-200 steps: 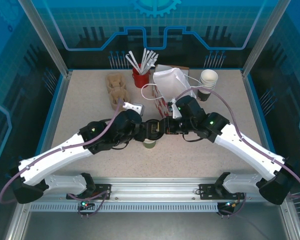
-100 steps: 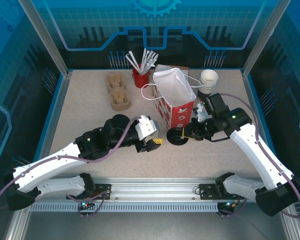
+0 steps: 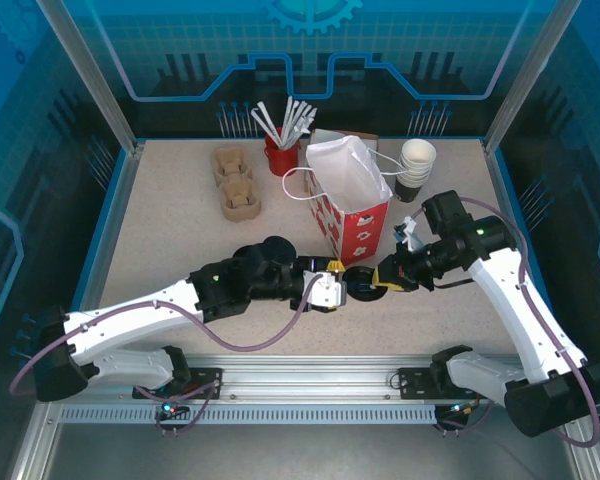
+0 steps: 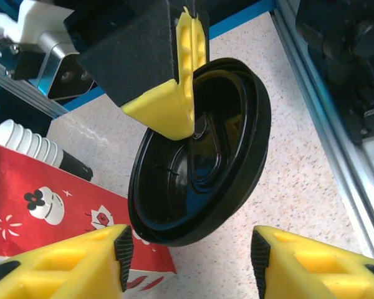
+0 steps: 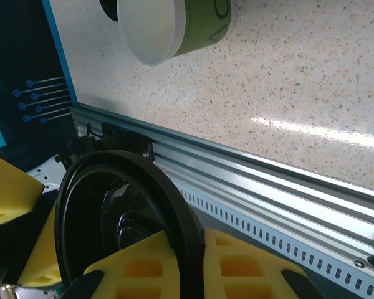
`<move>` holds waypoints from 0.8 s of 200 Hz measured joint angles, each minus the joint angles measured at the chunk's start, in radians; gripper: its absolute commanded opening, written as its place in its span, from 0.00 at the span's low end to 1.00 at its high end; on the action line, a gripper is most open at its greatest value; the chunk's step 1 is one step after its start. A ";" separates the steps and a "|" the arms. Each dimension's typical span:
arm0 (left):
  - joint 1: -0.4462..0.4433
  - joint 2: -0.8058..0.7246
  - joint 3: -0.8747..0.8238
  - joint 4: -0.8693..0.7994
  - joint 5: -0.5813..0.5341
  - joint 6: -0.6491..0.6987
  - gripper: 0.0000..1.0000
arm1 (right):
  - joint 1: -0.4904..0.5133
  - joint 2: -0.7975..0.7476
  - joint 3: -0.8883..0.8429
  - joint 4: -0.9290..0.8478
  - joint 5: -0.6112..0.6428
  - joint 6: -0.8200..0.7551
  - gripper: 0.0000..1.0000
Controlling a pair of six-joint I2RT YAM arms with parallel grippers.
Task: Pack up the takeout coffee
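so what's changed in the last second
The right gripper, shut on the black lid, has carried it rightward from mid-table to in front of the red bag. The left gripper followed it right and now faces the lid, jaws open. Bag, cup stack and carriers stayed put.

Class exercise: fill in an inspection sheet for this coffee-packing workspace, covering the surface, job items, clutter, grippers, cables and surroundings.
Surface: speckled beige tabletop; no spills seen.
Job's things: round black plastic lid is off the olive-green paper cup; red paper bag stands upright, mouth open.
Clutter: stack of white paper cups, red tub of white stirrers and brown cardboard cup carriers, all towards the far edge.
Grippers: right gripper jaws shut on the lid; left gripper jaws open, facing the lid.
Cables: purple-grey cables loop along both arms.
Surroundings: blue translucent panels; aluminium rail at the near edge.
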 measured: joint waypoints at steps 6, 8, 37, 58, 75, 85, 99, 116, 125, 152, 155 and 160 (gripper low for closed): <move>-0.001 0.002 0.000 0.004 -0.002 0.012 0.48 | 0.000 0.004 -0.002 0.000 -0.004 -0.001 0.00; 0.000 0.002 0.000 0.006 -0.003 0.016 0.47 | 0.000 0.005 -0.003 0.000 -0.006 -0.002 0.00; -0.001 0.002 0.000 0.037 -0.006 0.048 0.43 | 0.000 0.019 -0.007 0.001 -0.018 -0.011 0.00; -0.002 0.004 0.000 0.042 -0.005 0.065 0.40 | -0.004 0.025 -0.007 0.001 -0.027 -0.016 0.00; -0.006 0.007 0.000 0.042 -0.005 0.074 0.37 | -0.008 0.031 -0.009 0.001 -0.036 -0.024 0.00; -0.010 0.009 0.000 0.042 -0.005 0.077 0.35 | -0.008 0.035 -0.013 0.000 -0.038 -0.030 0.00; -0.015 0.013 0.000 0.040 -0.006 0.089 0.32 | -0.011 0.044 -0.015 0.000 -0.044 -0.042 0.00; -0.023 0.020 0.001 0.032 -0.007 0.106 0.31 | -0.013 0.058 -0.019 -0.003 -0.048 -0.057 0.00; -0.029 0.026 0.006 0.018 -0.011 0.121 0.31 | -0.013 0.065 -0.020 -0.007 -0.048 -0.065 0.00; -0.056 0.043 0.031 -0.023 -0.035 0.171 0.24 | -0.013 0.079 -0.022 -0.017 -0.048 -0.087 0.00; -0.060 0.043 0.033 -0.027 -0.039 0.180 0.23 | -0.013 0.080 -0.022 -0.018 -0.048 -0.087 0.00; -0.064 0.044 0.034 -0.031 -0.045 0.188 0.22 | -0.013 0.082 -0.022 -0.019 -0.048 -0.091 0.00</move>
